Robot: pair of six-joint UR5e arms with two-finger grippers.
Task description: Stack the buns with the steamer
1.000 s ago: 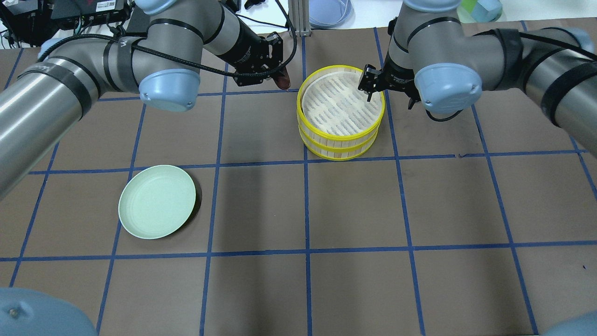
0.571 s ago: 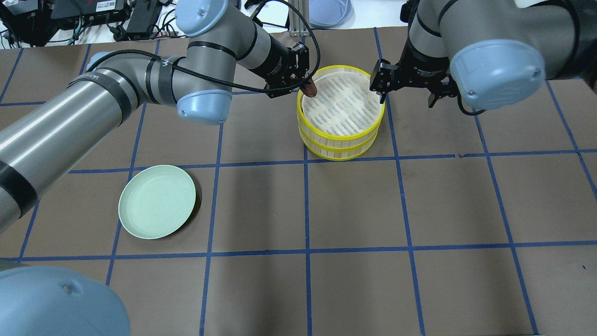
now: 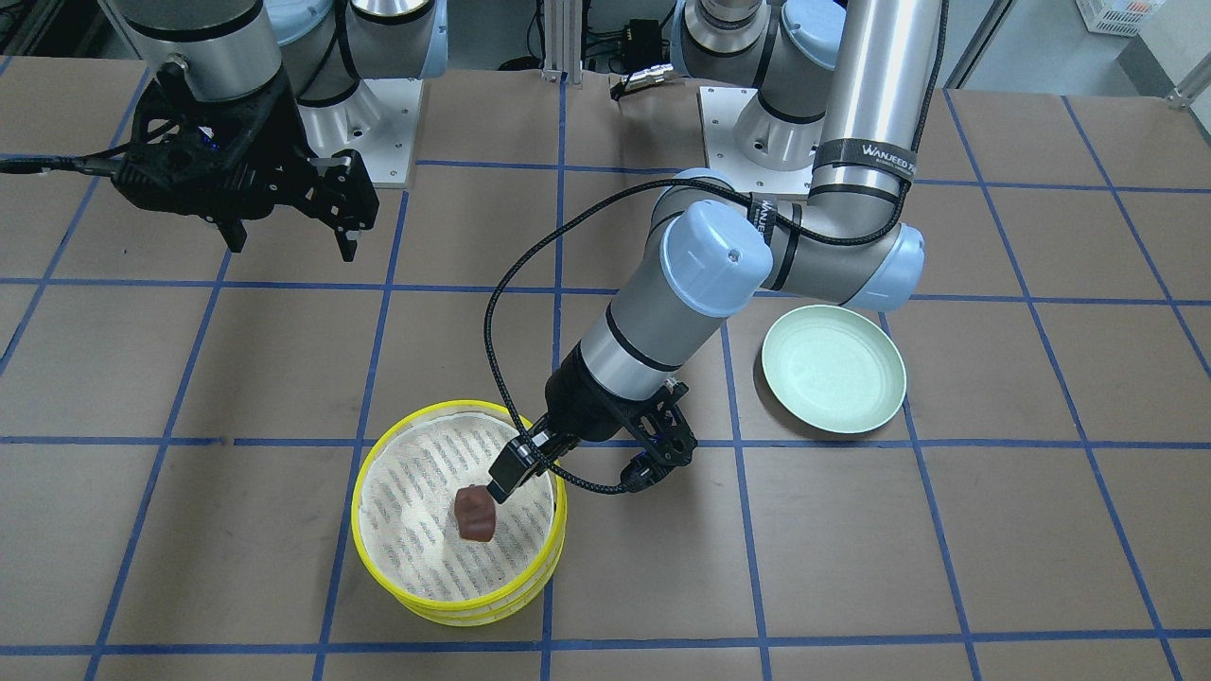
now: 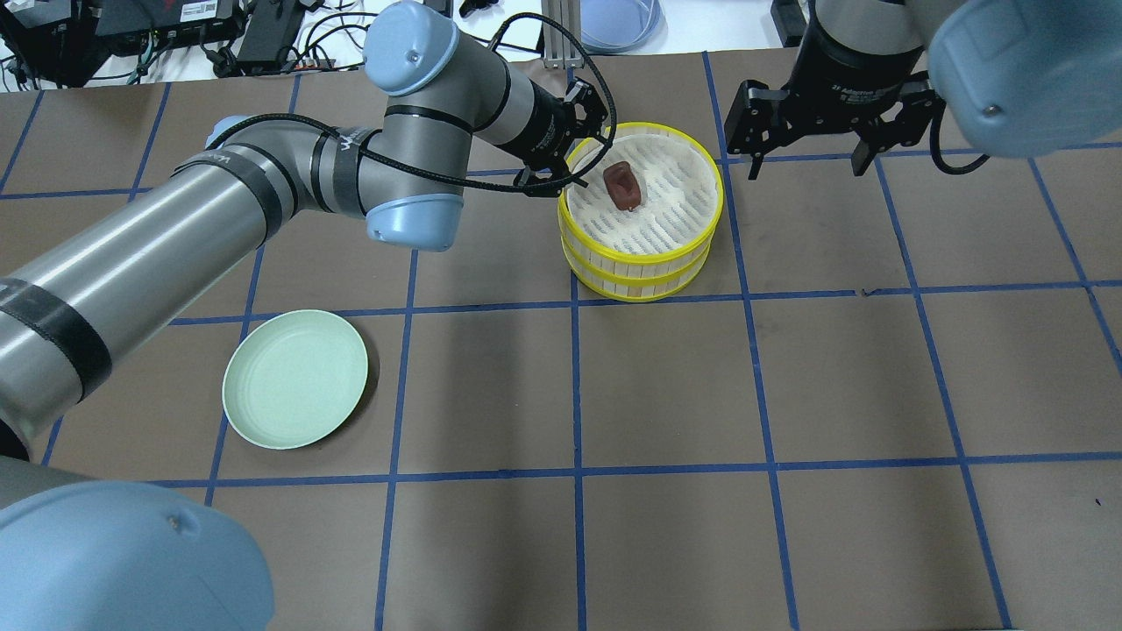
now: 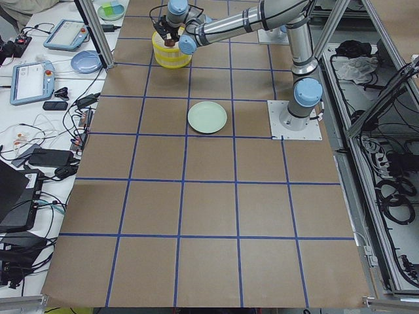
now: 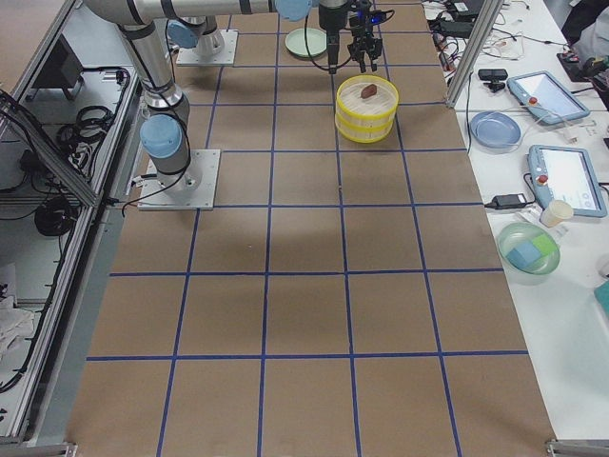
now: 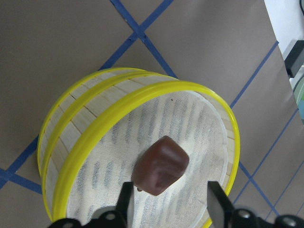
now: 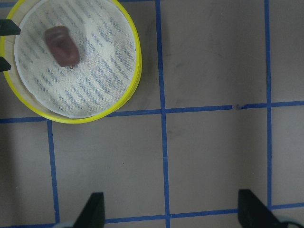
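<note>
The steamer (image 4: 640,263) is two yellow-rimmed trays stacked as tiers at the far middle of the table; it also shows in the front view (image 3: 378,558). The dark reddish-brown bun (image 4: 622,186) lies on the cloth of the top tray, also seen in the front view (image 3: 473,514) and both wrist views (image 7: 160,165) (image 8: 60,45). My left gripper (image 4: 589,162) is open at the tray's left rim, its fingers (image 7: 124,202) apart on either side of the bun and not touching it. My right gripper (image 4: 806,166) is open and empty, right of the steamer. The cream-white bun is not in view.
A pale mint-green plate (image 4: 294,379) lies on the near left of the table, also in the front view (image 3: 833,369). A blue dish (image 4: 618,22) and cables sit beyond the table's far edge. The robot bases (image 3: 757,132) stand on the robot's side.
My left gripper carried the brown bun rightward over the steamer's rim and let it go onto the top tray. My right gripper drew away from the steamer's right rim.
</note>
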